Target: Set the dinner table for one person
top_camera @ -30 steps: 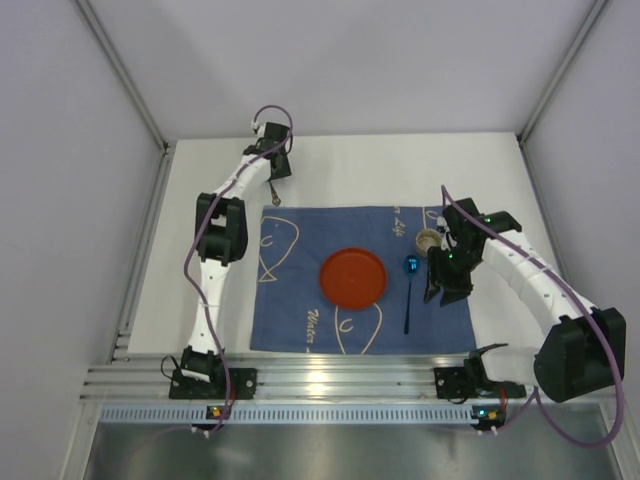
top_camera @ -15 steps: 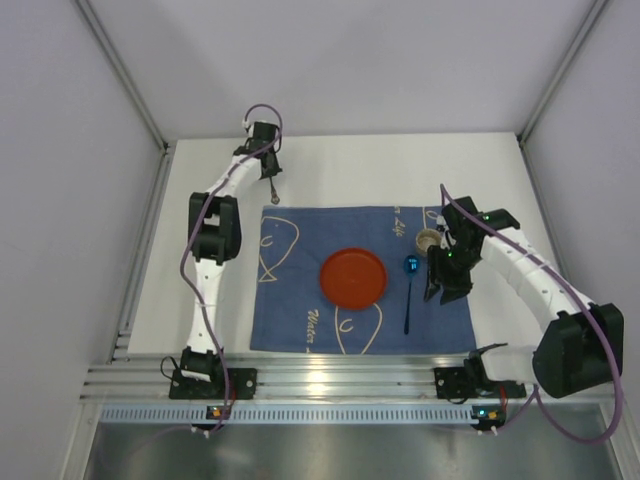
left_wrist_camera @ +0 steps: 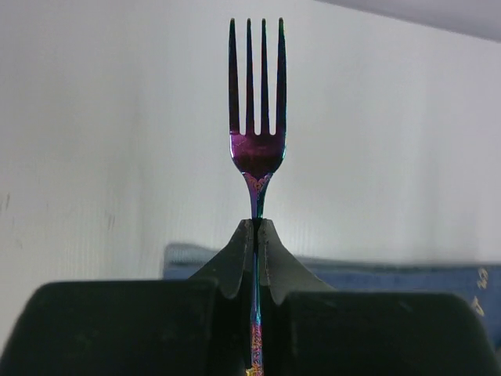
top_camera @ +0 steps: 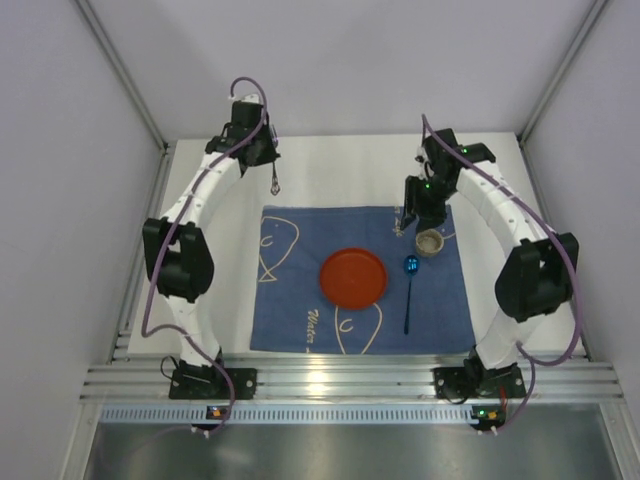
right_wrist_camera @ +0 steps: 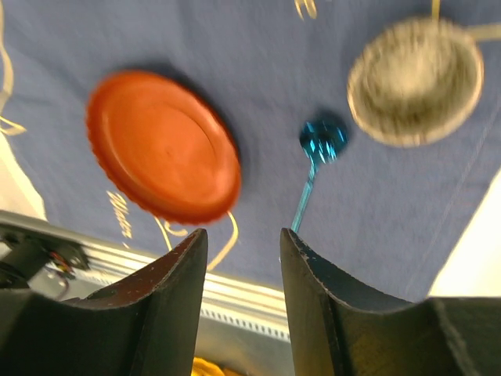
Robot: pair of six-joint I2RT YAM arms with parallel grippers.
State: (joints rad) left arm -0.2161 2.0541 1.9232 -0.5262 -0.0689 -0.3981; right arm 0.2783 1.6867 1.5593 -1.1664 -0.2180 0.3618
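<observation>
The white dinner table (top_camera: 350, 170) carries a dark blue cloth (top_camera: 300, 300). On the cloth lie an orange plate (top_camera: 353, 277), a blue spoon (top_camera: 410, 290) to its right and a small beige cup (top_camera: 429, 241) at the far right. My left gripper (top_camera: 270, 165) is over the far left of the table, shut on an iridescent purple fork (top_camera: 275, 184). In the left wrist view the fork (left_wrist_camera: 255, 117) sticks out past the closed gripper (left_wrist_camera: 257, 229). My right gripper (top_camera: 404, 223) hangs over the cloth's far edge beside the cup, open and empty (right_wrist_camera: 243, 239).
The right wrist view looks down on the plate (right_wrist_camera: 160, 149), the spoon (right_wrist_camera: 319, 142), the cup (right_wrist_camera: 415, 82) and the aluminium rail (right_wrist_camera: 235, 294) at the near edge. White walls enclose the table on three sides. The cloth edge (left_wrist_camera: 391, 278) shows below the fork.
My right arm swung from right of the spoon to the cloth's far edge beside the cup. My left arm stretched out and carried the fork slightly farther back.
</observation>
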